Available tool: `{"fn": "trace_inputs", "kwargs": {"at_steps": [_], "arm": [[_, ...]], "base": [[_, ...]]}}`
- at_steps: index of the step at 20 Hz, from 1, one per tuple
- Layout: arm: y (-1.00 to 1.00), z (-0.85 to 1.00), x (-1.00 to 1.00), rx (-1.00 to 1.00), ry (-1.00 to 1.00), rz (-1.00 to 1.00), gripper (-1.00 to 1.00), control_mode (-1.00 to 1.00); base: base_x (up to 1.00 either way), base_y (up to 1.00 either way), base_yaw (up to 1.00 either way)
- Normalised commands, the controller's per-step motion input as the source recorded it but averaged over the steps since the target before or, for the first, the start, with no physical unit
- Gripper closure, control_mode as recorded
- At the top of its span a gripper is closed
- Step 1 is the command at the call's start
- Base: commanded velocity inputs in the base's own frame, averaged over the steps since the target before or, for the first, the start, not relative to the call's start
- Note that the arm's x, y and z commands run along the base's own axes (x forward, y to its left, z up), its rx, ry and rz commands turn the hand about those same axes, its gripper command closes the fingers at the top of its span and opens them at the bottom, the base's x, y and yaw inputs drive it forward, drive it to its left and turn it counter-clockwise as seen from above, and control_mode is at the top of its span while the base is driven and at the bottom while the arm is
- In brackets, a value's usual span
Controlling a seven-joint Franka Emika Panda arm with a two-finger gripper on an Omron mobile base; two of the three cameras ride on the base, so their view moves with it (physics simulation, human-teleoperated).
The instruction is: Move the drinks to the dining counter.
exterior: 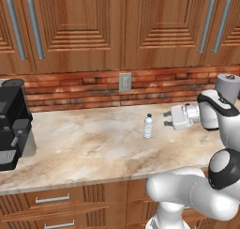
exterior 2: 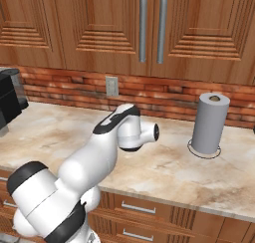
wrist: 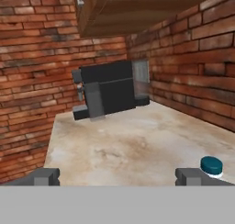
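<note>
The small clear water bottle (exterior: 148, 126) with a teal cap stands upright on the marbled counter (exterior: 89, 150) under the wooden wall cabinets. My gripper (exterior: 167, 119) is level with it, just to its right, pointing left at it with the fingers spread open and nothing between them. In the hand view the teal cap (wrist: 211, 165) peeks up just outside the right fingertip (wrist: 189, 176), not inside the gap of the gripper (wrist: 117, 177). The yellow juice bottle and the dining counter are out of view. In the right base view my arm hides the water bottle.
A black coffee machine (exterior: 11, 122) (wrist: 110, 87) sits at the counter's left end. A grey paper-towel roll (exterior 2: 210, 123) (exterior: 228, 86) stands to the right, near the brick backsplash (exterior: 93, 89). Wall cabinets (exterior: 93, 26) hang overhead.
</note>
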Motion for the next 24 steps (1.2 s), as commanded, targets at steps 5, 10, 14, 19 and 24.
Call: {"fn": "trace_inputs", "kwargs": {"at_steps": [5,10,14,19,24], "arm": [[0.0,-0.08,0.04,0.0,0.03,0.0,-1.0,-1.0],[0.0,-0.03,0.01,0.0,0.04,0.0,-1.0,-1.0],[0.0,-0.06,0.03,0.0,0.03,0.0,-1.0,-1.0],[0.0,-0.08,0.1,0.0,0.0,0.0,-1.0,-1.0],[0.0,-0.05,0.09,0.0,0.0,0.0,-1.0,-1.0]], "base": [[0.0,0.0,0.0],[0.0,0.0,0.0],[0.0,0.0,0.0],[0.0,0.0,0.0],[0.0,0.0,0.0]]}}
